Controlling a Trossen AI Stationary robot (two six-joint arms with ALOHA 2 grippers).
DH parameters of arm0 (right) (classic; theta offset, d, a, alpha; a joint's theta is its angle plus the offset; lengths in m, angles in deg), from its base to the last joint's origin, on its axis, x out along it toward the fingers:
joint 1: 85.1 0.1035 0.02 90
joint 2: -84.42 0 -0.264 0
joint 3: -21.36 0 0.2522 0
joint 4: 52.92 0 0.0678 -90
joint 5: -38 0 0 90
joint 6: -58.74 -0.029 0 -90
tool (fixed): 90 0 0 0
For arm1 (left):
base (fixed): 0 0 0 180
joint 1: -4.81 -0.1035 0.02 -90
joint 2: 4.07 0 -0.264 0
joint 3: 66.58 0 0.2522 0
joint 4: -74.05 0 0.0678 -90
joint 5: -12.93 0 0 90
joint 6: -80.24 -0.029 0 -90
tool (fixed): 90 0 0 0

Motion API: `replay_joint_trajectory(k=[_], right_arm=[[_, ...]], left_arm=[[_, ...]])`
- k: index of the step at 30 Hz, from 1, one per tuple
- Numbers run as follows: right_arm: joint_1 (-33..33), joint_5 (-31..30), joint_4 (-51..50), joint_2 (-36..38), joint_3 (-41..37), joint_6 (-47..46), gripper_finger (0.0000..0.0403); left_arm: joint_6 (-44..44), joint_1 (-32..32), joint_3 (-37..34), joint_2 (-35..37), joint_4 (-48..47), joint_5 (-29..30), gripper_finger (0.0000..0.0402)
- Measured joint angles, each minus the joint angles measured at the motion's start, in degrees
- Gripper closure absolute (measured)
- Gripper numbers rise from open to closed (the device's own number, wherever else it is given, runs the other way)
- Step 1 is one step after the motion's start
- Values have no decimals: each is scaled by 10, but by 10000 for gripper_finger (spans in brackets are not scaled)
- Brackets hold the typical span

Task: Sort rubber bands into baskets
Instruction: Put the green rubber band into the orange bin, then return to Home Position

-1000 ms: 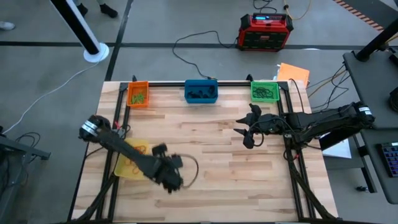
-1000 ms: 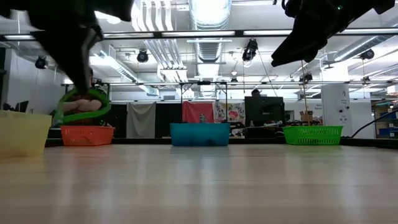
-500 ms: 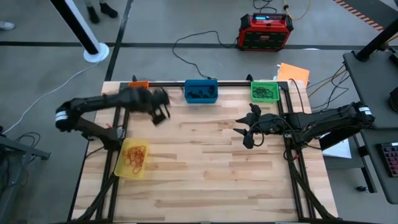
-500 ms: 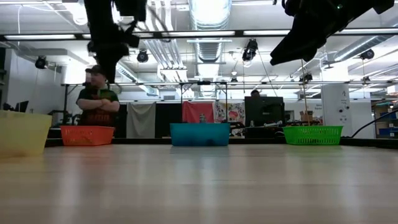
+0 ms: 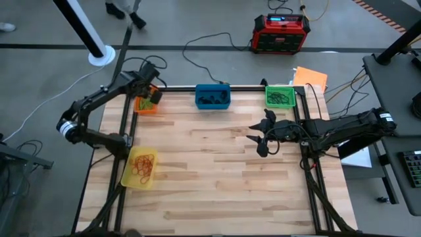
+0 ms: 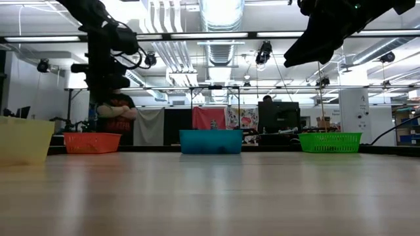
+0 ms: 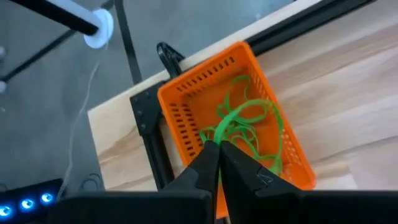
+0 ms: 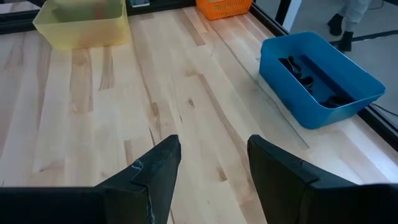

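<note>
A green rubber band [image 7: 239,118] is pinched by the left gripper [image 7: 214,149] above the orange slotted plastic basket [image 7: 186,106] of green bands, while the right gripper [image 8: 211,152] is held open.

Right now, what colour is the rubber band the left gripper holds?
Green; the rubber band hangs above the orange basket, clearest in the left wrist view.

overhead looks down; low looks level; both share the orange basket [image 5: 146,104].

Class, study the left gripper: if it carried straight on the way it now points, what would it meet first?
Most likely the orange basket: the left gripper, shut on a green rubber band, points down into it, so it would meet the green bands lying inside, though its height above them is unclear.
</note>
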Motion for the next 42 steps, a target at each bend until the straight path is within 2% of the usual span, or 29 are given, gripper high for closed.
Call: replay_joint_trajectory(k=[11,18,21,23,25,29,32,35,38,42], right_arm=[[0,0,0,0,-3,-5,220],[0,0,0,0,-3,-4,220],[0,0,0,0,-3,6,220],[0,0,9,0,-8,28,220],[0,3,52,0,-27,64,220],[-1,4,170,8,-81,150,220],[-13,5,226,38,-119,178,220],[-28,30,246,79,-141,187,220],[-39,71,245,124,-154,183,220],[-42,78,246,184,-180,183,220]], left_arm=[[1,-1,0,-51,35,93,393],[3,-2,0,-82,21,132,329],[10,1,0,-78,20,127,297],[23,22,-8,-57,20,62,279],[21,69,-35,-16,73,-23,267],[-48,209,-142,92,307,-160,260],[-91,304,-217,169,466,-265,263],[-100,370,-266,236,534,-291,267],[-95,419,-296,297,538,-287,272],[-82,450,-326,367,539,-283,279]])
